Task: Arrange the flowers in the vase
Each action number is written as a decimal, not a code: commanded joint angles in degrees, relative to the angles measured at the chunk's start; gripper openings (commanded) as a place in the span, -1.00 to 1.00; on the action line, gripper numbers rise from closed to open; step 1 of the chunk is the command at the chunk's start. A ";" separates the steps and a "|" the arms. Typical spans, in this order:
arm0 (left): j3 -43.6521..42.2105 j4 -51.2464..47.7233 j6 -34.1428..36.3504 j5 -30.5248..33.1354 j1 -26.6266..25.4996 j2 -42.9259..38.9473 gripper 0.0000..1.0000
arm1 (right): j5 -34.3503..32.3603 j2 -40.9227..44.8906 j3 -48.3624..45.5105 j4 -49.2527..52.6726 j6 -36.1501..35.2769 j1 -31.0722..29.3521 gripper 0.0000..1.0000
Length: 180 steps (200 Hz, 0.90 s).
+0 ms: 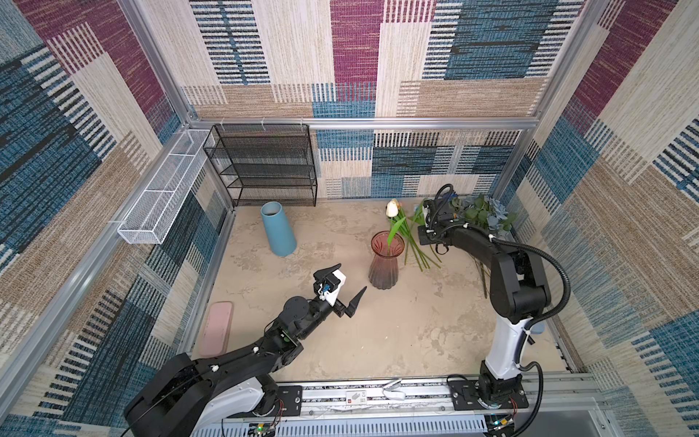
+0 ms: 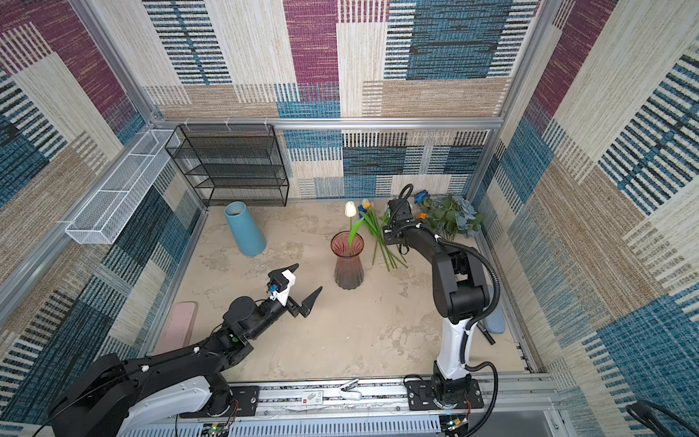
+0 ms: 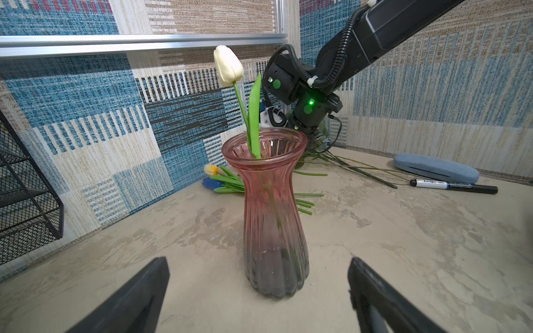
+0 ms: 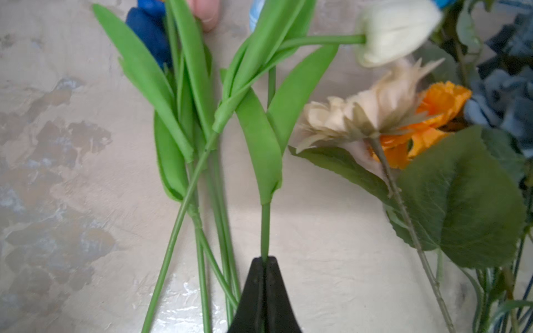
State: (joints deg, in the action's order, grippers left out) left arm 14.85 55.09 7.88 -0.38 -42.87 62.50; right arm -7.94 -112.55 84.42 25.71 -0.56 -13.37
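A white tulip (image 1: 392,208) stands in the ribbed pink glass vase (image 1: 384,265) at mid-frame; the other green-stemmed flowers (image 1: 415,248) lie on the mottled beige counter (image 1: 378,333) right of it. The right claw (image 4: 264,259) is clamped on one green tulip stem (image 4: 265,227) — the pick-up, I judge. Next: lift it clear, steer its end into the vase mouth. The left claw (image 1: 350,279) gapes empty, lower left of the vase.

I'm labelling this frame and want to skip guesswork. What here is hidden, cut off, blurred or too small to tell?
Right wrist view: which bloom tops the stem pinched in the right hand; leaves cover it.
Right wrist view: the pink tulip, cut off by the frame edge.
Both top views: the right hand, hidden under the right arm.
Left wrist view: the marker print, too small.
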 commanded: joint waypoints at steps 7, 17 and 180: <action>0.00 1.90 0.65 -0.50 0.01 -0.44 0.99 | 1.79 -0.23 2.43 1.60 -3.28 -0.68 -1.00; -0.13 1.91 0.73 -0.28 0.04 -0.58 0.99 | 1.96 0.43 2.58 0.66 -2.35 -0.63 -1.00; -0.22 -0.97 1.77 0.10 -0.02 -3.66 0.98 | -1.76 -1.92 12.12 14.38 1.15 -0.58 -0.98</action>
State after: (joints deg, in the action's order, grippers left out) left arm 14.37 54.92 7.94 -0.34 -42.87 60.07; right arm -8.95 -114.41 95.72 39.44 -1.15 -14.00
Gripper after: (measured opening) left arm 0.990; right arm 0.053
